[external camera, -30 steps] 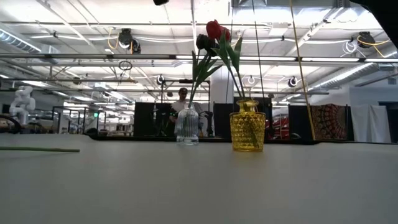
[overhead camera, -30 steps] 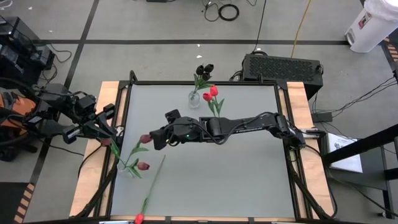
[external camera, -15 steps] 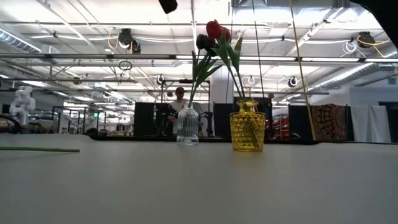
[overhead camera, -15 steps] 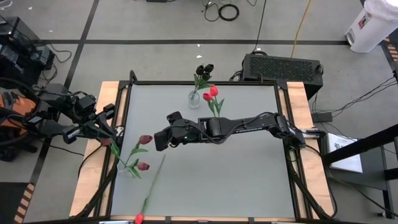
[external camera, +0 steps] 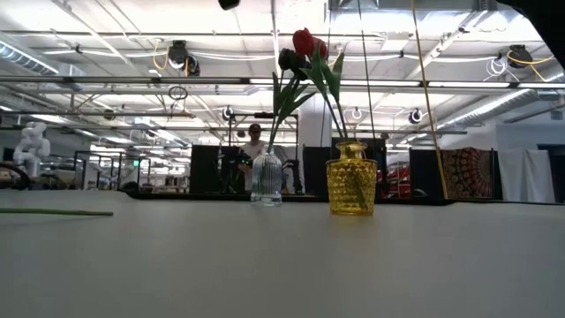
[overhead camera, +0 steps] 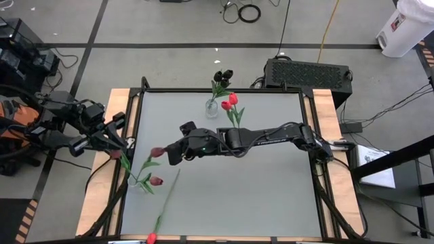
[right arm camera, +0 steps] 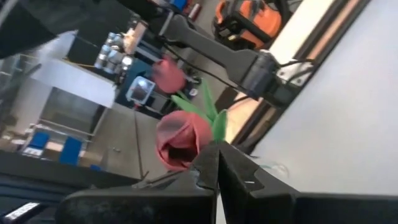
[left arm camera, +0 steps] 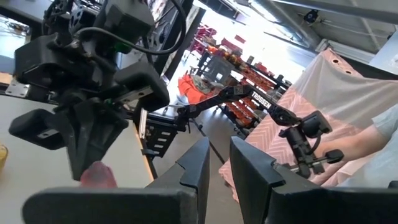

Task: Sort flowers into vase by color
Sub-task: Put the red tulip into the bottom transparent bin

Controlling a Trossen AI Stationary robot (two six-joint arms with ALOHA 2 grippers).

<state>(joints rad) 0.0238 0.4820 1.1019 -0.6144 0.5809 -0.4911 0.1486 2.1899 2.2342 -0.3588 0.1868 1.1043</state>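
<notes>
Grey and flat, the table (overhead camera: pixel 271 196) sits in a big bright workshop with lights high up.

Over the table, the right gripper (overhead camera: pixel 168 153) is shut on nothing, just by the head of a dark red tulip (overhead camera: pixel 157 152). In the right wrist view the flower head (right arm camera: pixel 180 138) sits right past the closed fingertips (right arm camera: pixel 217 163), with a green leaf beside it. The right arm (overhead camera: pixel 271 137) is stretched long and high above the table, reaching from the right edge over toward the left side.

Near that gripper stands a clear vase (overhead camera: pixel 139 183) by the left edge, with another dark red tulip (overhead camera: pixel 156 181) leaning out of it. One red tulip (overhead camera: pixel 152 237) lies flat at the near edge, its thin stem pointing up the table.

At the far edge, a clear vase (external camera: pixel 266 181) holds black tulips (overhead camera: pixel 222 75). Just beside it, a yellow vase (external camera: pixel 350 179) holds bright red tulips (overhead camera: pixel 230 101).

The left gripper (overhead camera: pixel 122 144) waits bent up at the left edge of the table, its fingers (left arm camera: pixel 249 171) a little apart and holding nothing.
</notes>
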